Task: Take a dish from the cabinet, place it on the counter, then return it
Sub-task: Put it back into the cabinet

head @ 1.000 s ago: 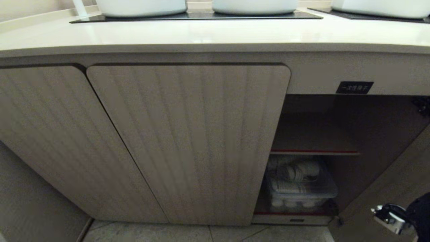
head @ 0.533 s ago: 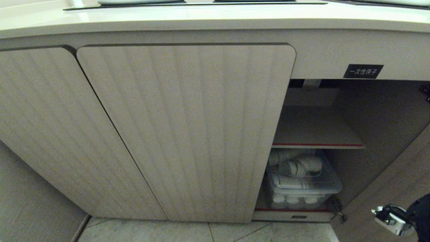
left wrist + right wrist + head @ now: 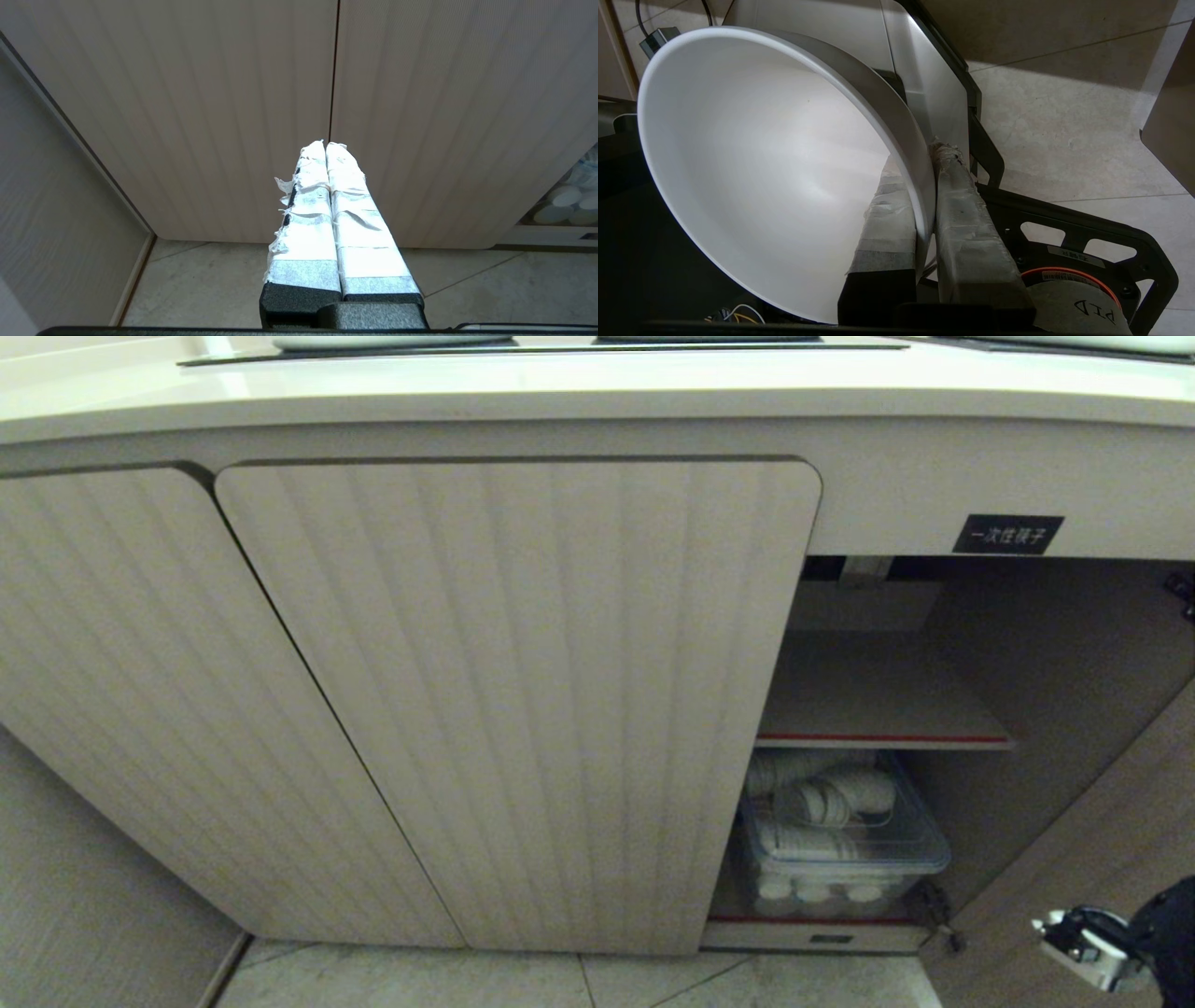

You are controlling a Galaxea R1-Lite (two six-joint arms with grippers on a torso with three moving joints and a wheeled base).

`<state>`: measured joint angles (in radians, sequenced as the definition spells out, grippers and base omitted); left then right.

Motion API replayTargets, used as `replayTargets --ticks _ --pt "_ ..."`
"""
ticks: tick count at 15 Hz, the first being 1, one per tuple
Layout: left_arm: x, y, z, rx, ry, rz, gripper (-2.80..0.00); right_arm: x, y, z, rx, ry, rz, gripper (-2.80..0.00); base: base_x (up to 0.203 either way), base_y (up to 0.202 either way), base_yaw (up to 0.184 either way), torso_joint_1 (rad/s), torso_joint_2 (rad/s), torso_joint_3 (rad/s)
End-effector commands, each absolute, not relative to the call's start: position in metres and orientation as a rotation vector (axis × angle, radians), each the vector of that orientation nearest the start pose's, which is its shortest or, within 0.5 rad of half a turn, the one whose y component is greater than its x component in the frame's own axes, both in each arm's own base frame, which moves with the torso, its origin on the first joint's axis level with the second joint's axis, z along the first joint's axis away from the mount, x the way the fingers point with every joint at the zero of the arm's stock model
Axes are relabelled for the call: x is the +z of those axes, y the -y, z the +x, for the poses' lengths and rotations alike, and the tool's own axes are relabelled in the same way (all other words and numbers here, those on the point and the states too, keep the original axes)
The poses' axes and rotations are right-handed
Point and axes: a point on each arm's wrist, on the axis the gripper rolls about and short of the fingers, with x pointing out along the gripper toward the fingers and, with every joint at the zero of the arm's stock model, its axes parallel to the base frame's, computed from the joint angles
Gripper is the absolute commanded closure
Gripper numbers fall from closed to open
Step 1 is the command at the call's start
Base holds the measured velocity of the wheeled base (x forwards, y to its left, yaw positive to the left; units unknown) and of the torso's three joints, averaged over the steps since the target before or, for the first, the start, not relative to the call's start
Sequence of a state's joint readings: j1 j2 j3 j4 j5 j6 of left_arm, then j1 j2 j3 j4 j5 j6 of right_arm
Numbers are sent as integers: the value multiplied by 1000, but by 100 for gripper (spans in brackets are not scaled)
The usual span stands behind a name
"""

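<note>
In the right wrist view my right gripper (image 3: 920,161) is shut on the dish (image 3: 761,168), a plain white bowl. One taped finger lies inside the rim and the other outside, and the bowl is tilted on its side low above the floor tiles. The cabinet (image 3: 523,691) fills the head view, its right compartment open onto a red-edged shelf (image 3: 878,739). Above it runs the counter (image 3: 560,387). Part of my right arm (image 3: 1092,947) shows at the lower right corner there. My left gripper (image 3: 325,144) is shut and empty, facing the closed ribbed doors (image 3: 233,102).
A clear bin of stacked white paper cups (image 3: 836,840) fills the lower shelf of the open compartment. The open door (image 3: 1083,859) stands at the right, close to my right arm. A black label (image 3: 1008,534) sits above the opening. My own black base frame (image 3: 1069,224) lies beneath the bowl.
The whole head view has shifted since a second ago: the counter sits higher in the picture and more of the open compartment shows. The right gripper keeps its hold on the dish.
</note>
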<state>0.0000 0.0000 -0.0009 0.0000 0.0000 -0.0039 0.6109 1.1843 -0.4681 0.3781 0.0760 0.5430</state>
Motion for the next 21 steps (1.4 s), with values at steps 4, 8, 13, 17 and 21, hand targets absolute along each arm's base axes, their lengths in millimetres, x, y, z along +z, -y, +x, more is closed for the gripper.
replayTargets --ticks 4,8,13,17,21 --pt "76 0 -23 0 1 -5 0 129 -67 93 301 -1202 179 0 0 0 0 0 0 0" --pt "76 0 -23 0 1 -5 0 129 -67 93 300 -1201 178 0 0 0 0 0 0 0" --pt "75 0 -23 0 0 -5 0 133 -69 96 299 -1171 172 0 0 0 0 0 0 0" --pt "75 0 -23 0 0 -5 0 135 -70 98 303 -1166 175 0 0 0 0 0 0 0" --pt "76 0 -23 0 2 -5 0 136 -71 99 300 -1164 177 0 0 0 0 0 0 0"
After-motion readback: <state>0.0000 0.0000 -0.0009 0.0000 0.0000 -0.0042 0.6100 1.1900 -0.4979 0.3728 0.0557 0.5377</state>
